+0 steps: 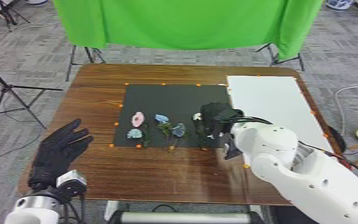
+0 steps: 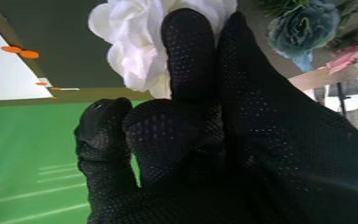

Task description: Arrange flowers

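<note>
Robot hand on the right, the right hand (image 1: 216, 113), is down low over the dark mat (image 1: 175, 93), right at the white flower (image 1: 197, 116), from where I'm standing. Whether it has hold of that flower I honestly can't tell. In the right wrist view the white petals sit close up behind the black glove. To that hand's left, past the white one, lie a gray-blue flower (image 1: 178, 130), a light blue flower (image 1: 161, 118), a pink flower (image 1: 137, 119) and a pale blue flower (image 1: 135, 133), all on the mat. A white sheet (image 1: 269, 97) lies to its right. Well apart from it, over the left side of the table (image 1: 162, 172), the left hand (image 1: 55, 152) has its fingers out straight, thumb apart. Beyond the table hangs a green cloth (image 1: 184, 22).
</note>
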